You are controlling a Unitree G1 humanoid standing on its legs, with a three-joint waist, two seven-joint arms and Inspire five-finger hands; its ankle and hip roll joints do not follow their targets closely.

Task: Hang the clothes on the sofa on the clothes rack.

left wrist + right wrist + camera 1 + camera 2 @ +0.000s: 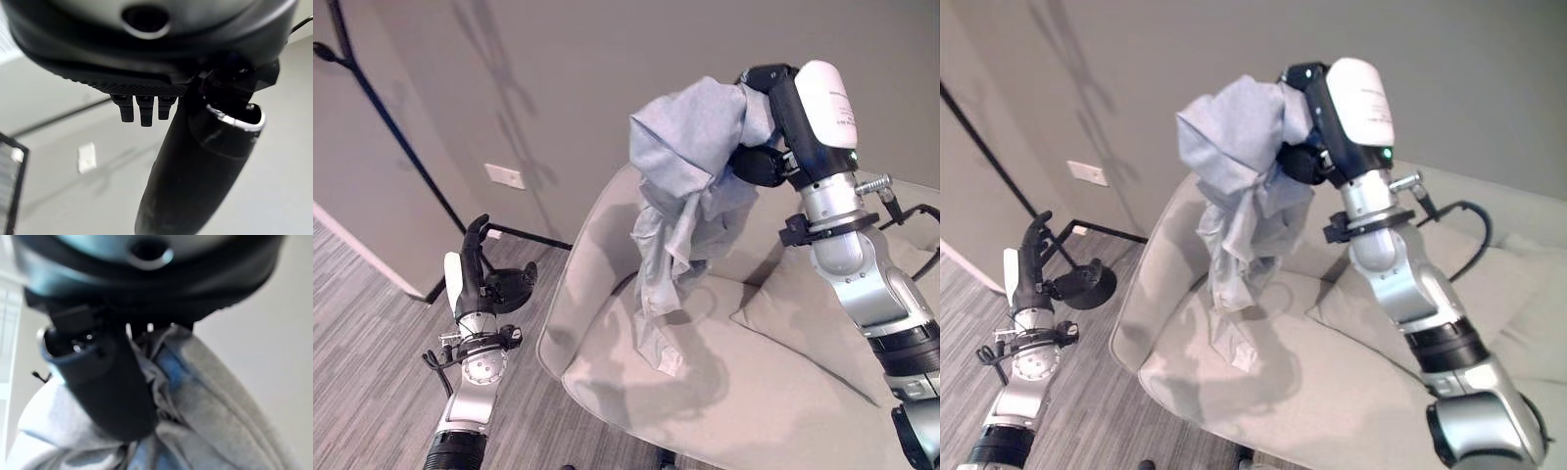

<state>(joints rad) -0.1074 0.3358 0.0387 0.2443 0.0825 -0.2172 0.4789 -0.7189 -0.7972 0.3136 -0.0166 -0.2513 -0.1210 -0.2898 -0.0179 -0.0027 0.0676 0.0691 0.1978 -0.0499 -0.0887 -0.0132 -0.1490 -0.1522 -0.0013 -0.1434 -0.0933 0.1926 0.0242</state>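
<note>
Left robot hand [470, 269] is hovering well above the striped floor [372, 372] beside the sofa [636, 392], fingers straight and pointing forward, holding nothing; in its wrist view the fingers are showing short and relaxed past the thumb. It is sitting well apart from the garment. Sofa is light grey, curved, with a cushion [822, 313] lying against its back under the right arm.

Right robot hand [773, 117] is raised high above the sofa seat, fingers and thumb clenching a light grey-blue garment [690, 186]. Garment is bunching over the fingers at the top and hanging down in loose folds, its lower end dangling just over the seat; cannot tell if it is touching the seat. Right wrist view is showing the thumb pressing into the bunched cloth [205, 406].

Farther back, the black rack [401, 147] is leaning as a thin pole against the grey wall [607, 59], its round base standing on the floor behind the left hand. A white wall plate [504, 176] is sitting near the pole.
</note>
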